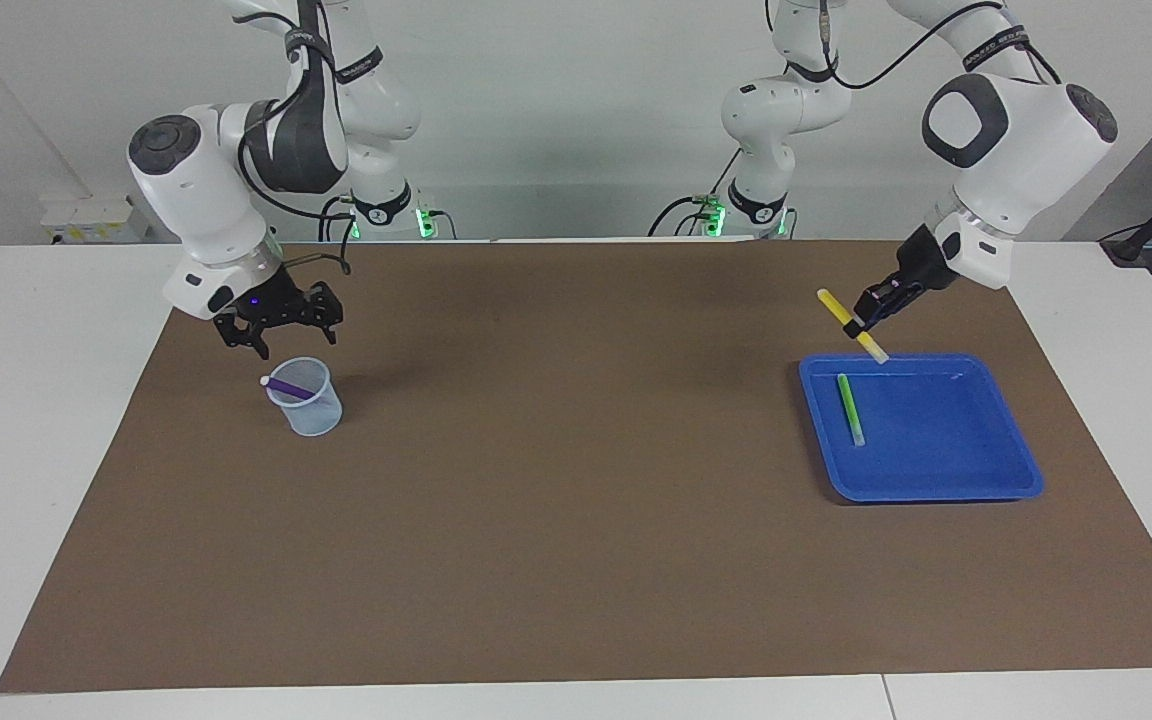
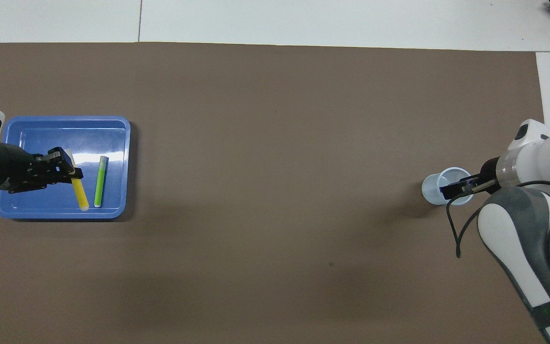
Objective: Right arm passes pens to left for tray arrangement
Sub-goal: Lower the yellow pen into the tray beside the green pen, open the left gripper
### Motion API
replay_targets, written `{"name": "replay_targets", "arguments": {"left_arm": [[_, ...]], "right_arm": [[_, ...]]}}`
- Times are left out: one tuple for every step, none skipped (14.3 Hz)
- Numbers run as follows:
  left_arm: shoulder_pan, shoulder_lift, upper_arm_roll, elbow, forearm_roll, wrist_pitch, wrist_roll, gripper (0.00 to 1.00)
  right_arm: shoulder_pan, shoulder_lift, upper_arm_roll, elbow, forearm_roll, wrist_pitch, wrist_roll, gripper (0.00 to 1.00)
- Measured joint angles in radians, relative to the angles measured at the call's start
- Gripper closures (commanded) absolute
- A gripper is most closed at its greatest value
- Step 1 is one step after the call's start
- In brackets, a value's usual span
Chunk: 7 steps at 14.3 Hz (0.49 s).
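Observation:
My left gripper (image 1: 857, 324) is shut on the yellow pen (image 1: 848, 320), which hangs tilted in the air over the blue tray (image 1: 946, 445) at its rim nearest the robots. The green pen (image 1: 850, 410) lies in the tray. In the overhead view the yellow pen (image 2: 79, 187) shows beside the green pen (image 2: 100, 181), over the tray (image 2: 31, 136), held by my left gripper (image 2: 70, 172). My right gripper (image 1: 296, 344) is open, just above the pale plastic cup (image 1: 308, 405). The purple pen (image 1: 286, 386) leans in that cup. From overhead my right gripper (image 2: 450, 190) covers part of the cup (image 2: 430, 188).
A brown mat (image 1: 576, 520) covers most of the white table (image 1: 26, 420). The cup stands toward the right arm's end and the tray toward the left arm's end, with bare mat between them.

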Motion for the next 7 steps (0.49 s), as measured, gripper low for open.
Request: {"name": "replay_targets", "arguments": {"left_arm": [[0.012,0.007,0.000,-0.005,0.042,0.000,0.054,1.00],[0.025,0.017,0.001,-0.008,0.077,0.000,0.101,1.00],[0.040,0.030,0.001,-0.008,0.107,0.001,0.144,1.00],[0.054,0.045,0.002,-0.008,0.132,0.005,0.182,1.00],[0.065,0.061,0.002,-0.008,0.154,0.016,0.211,1.00],[0.069,0.079,0.003,-0.009,0.175,0.036,0.228,1.00],[0.070,0.097,0.002,-0.009,0.193,0.059,0.238,1.00]], "right_arm": [[-0.006,0.013,0.001,-0.011,-0.016,0.026,-0.040,0.00],[-0.015,0.025,0.001,-0.016,-0.027,0.046,-0.066,0.00],[-0.025,0.037,0.001,-0.018,-0.032,0.062,-0.091,0.01],[-0.039,0.047,0.001,-0.021,-0.032,0.076,-0.121,0.05],[-0.055,0.056,0.001,-0.025,-0.032,0.092,-0.150,0.05],[-0.072,0.065,0.001,-0.029,-0.032,0.102,-0.170,0.06],[-0.083,0.072,0.001,-0.030,-0.032,0.104,-0.181,0.10]]}}
